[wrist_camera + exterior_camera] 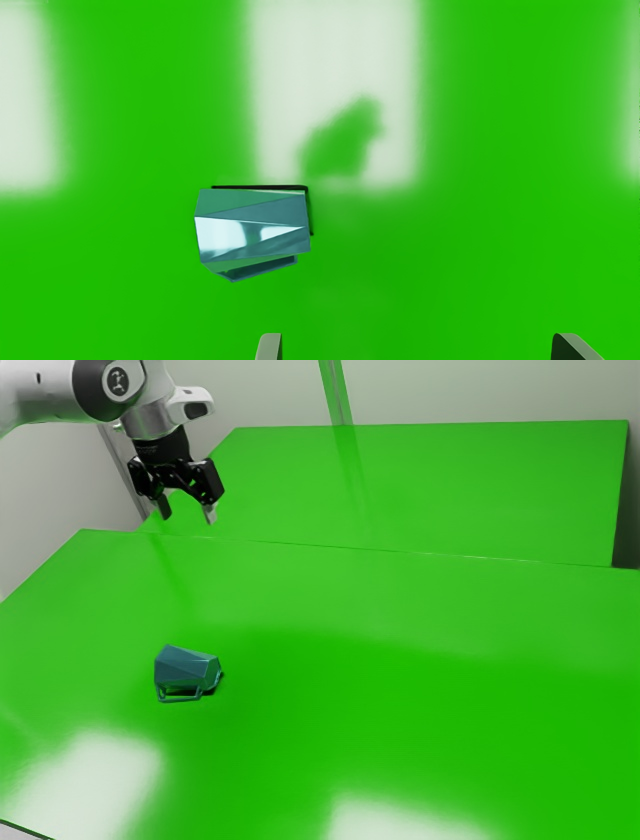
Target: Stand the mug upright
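One gripper (188, 518) hangs in the air at the end of one arm (60, 390), its two fingers (270, 347) spread wide with nothing between them. One mug (187, 665) lies on its side on one green table (400, 690), lower than the jaws and well apart from them. In the wrist view it lies out ahead of the two fingertips, closer to one finger than to the other, and neither touches it. It is blue-green and faceted, with one handle (265, 269) on the side facing the fingertips. Three pale patches (320, 60) of shine lie on the tabletop ahead of the jaws, and the middle one has one green blotch in it. A second green surface (480, 490) stands beyond the table, toward the exterior view's right from the jaws.
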Motion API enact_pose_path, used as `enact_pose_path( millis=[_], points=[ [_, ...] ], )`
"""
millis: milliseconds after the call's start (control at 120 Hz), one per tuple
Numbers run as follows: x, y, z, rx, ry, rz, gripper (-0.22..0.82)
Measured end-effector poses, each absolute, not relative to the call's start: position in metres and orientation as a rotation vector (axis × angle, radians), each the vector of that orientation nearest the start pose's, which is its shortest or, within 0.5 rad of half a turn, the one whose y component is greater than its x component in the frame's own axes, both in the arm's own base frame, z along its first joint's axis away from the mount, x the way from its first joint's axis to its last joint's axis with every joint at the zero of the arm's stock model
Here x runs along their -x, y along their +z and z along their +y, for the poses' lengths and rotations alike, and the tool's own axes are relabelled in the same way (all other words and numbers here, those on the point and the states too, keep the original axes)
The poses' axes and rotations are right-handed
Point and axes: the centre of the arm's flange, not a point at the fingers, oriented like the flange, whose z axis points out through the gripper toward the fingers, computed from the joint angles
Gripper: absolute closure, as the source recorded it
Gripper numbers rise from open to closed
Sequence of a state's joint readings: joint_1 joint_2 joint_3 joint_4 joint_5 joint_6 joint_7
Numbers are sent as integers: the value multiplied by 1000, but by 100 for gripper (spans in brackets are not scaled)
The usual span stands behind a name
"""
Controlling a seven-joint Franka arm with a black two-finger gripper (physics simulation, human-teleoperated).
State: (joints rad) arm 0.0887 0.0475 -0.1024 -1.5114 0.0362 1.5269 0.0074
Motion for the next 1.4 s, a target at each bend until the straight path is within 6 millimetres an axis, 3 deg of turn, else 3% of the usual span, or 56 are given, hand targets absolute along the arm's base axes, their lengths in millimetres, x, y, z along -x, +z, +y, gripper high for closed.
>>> enact_pose_path(
  millis=[267,650,900,1100,1400],
  points=[
    [-563,625,9,3111,41,-4,2],
    [-538,624,94,3318,-40,-155,2],
    [-503,588,171,3441,-156,-306,2],
    [-489,551,196,3542,-266,-298,2],
    [-462,481,233,3670,-471,-315,2]
  ],
)
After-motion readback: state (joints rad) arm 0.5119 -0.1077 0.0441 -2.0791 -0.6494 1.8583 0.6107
